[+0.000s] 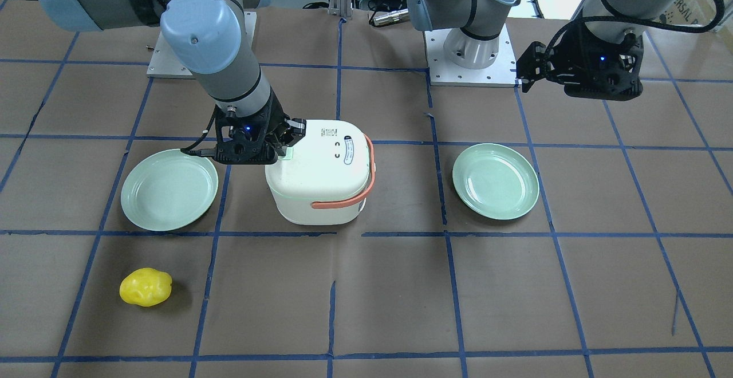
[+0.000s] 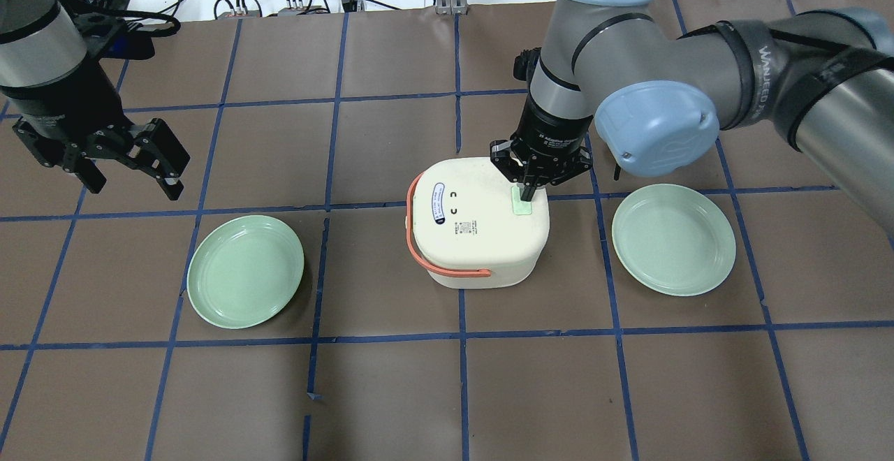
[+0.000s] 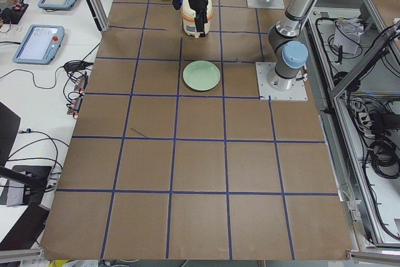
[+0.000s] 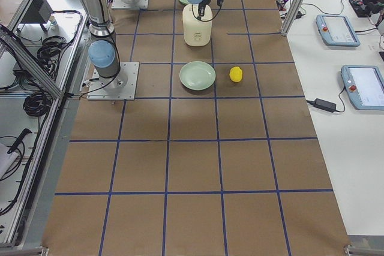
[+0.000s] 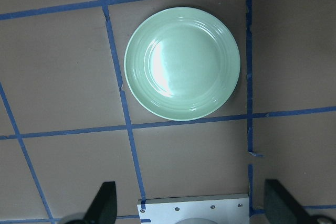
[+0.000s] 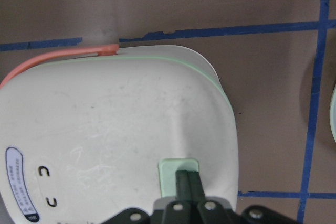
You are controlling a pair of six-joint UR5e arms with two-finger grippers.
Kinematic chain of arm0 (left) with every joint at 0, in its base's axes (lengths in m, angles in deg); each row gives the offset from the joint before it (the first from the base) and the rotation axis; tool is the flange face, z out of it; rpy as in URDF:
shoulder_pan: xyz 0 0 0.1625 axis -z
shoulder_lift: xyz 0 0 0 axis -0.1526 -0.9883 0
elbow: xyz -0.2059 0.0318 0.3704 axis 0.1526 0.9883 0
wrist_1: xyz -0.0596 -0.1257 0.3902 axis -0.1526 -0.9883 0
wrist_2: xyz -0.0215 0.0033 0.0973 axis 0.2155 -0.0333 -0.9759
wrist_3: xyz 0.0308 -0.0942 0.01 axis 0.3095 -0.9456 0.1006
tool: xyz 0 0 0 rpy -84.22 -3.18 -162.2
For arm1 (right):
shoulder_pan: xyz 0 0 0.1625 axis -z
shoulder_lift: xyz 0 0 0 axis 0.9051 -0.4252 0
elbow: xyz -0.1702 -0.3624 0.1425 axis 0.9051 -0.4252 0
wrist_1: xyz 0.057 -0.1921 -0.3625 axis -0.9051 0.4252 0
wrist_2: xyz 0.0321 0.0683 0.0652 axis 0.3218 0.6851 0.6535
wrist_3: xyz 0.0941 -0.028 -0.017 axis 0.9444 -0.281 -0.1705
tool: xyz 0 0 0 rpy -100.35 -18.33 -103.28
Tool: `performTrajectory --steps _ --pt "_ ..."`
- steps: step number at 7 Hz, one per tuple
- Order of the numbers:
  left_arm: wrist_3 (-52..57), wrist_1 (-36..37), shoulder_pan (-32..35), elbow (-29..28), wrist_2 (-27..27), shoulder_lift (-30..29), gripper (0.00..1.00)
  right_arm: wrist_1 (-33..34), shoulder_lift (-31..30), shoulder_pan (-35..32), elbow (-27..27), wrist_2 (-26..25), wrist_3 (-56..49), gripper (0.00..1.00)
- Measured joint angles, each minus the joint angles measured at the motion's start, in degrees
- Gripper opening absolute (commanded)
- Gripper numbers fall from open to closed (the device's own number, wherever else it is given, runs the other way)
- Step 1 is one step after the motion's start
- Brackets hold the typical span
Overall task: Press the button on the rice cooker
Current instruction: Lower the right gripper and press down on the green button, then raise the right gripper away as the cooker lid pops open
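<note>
Where the right claw (image 6: 188,176) touches, button (image 6: 168,178) partly hidden.

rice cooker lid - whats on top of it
The rice cooker lid carries a pale green button with the right pincer, shut, tip-down on it, and an oval label. The button's part beneath the tips is hidden, as is the inside under the closed lid.
</note>
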Motion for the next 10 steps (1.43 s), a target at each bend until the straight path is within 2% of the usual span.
performTrajectory --steps 2,3,4,5,6,9,10 --pt "0.0 0.0 0.0 0.0 0.0 0.0 1.00 0.6 0.1 0.0 0.5 0.0 0.1 0.12" --pt "0.0 0.0 0.0 0.0 0.0 0.0 1.00 0.7 0.1 0.0 0.5 0.0 0.2 0.19" --pt "0.0 0.0 0.0 0.0 0.0 0.0 1.00 0.7 0.0 0.0 0.2 0.0 0.6 0.39" --pt "0.0 0.0 0.0 0.0 0.0 0.0 1.00 0.5 -0.2 -0.3 -1.1 0.0 2.2 0.81" --pt "0.0 0.0 0.0 0.0 0.0 0.0 1.00 0.2 -0.3 -1.2 -3.4 -0.2 5.1 1.00" --pt "0.0 0.0 0.0 0.0 0.0 0.0 1.00 -3.2 0.9 -1.9 -14.8 -1.6 8.6 1.00" --pt "0.0 0.0 0.0 0.0 0.0 0.0 1.00 -4.9 1.8 -0.9 -17.5 -3.8 7.1 1.00"
